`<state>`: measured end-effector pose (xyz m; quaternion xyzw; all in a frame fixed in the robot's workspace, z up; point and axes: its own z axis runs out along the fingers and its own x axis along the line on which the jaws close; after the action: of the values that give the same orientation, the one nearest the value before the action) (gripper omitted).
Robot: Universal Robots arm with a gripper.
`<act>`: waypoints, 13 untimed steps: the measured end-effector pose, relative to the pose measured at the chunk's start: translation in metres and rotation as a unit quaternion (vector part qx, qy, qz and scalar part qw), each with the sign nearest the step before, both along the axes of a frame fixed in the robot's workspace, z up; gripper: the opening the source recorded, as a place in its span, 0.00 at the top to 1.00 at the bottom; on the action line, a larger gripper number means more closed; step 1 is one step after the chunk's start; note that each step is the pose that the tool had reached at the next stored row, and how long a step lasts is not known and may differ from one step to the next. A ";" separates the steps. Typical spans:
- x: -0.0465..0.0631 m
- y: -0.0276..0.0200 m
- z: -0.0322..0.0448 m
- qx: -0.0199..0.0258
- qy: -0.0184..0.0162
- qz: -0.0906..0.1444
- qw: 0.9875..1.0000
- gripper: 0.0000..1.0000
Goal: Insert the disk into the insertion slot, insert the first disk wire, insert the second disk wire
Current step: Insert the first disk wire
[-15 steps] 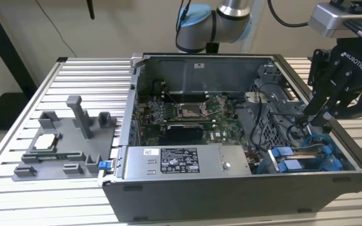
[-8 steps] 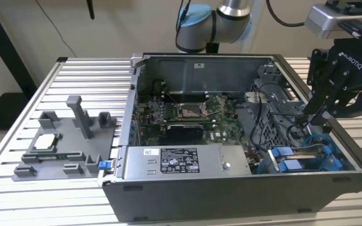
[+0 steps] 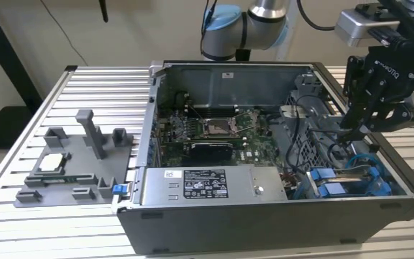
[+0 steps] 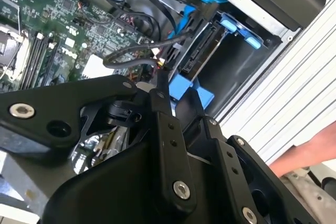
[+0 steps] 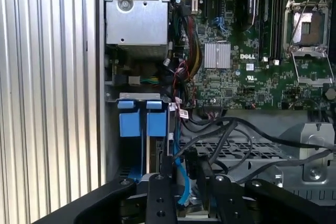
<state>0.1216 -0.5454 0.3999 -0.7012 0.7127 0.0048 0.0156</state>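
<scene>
Disk (image 4: pixel 202 51) stood on edge in the insertion slot (image 4: pixel 239 64), at the computer case's (image 3: pixel 264 216) corner towards the exterior view's right, its long axis running right from the blue tabs (image 5: pixel 140 121). Our tool (image 3: pixel 352 135) hung just above it among the cables, a blue wire (image 5: pixel 181 182) close by its tip. We could not tell how far open it was, or whether it held that wire.

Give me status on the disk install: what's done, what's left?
Done: the disk sits in the insertion slot, with its blue carrier tabs at its left end in the exterior view. In hand: the pincer hangs among the cables beside it, at the blue cable; grip unclear. Left: no wire can be seen plugged into the disk.
</scene>
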 end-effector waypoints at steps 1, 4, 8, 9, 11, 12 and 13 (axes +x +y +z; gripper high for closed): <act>-0.001 0.0006 -0.0009 0.000 -0.003 0.000 1.000 0.00; -0.003 0.0017 -0.0040 0.000 -0.013 0.000 1.000 0.00; -0.006 0.0027 -0.0082 0.000 -0.022 0.001 1.000 0.00; -0.006 0.0028 -0.0092 0.000 -0.024 0.001 1.000 0.00; -0.008 0.0030 -0.0111 0.000 -0.028 0.001 1.000 0.00; -0.009 0.0031 -0.0119 0.000 -0.030 0.001 1.000 0.00; -0.010 0.0032 -0.0127 0.000 -0.032 0.001 1.000 0.00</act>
<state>0.1121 -0.5423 0.3872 -0.7018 0.7111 -0.0173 0.0381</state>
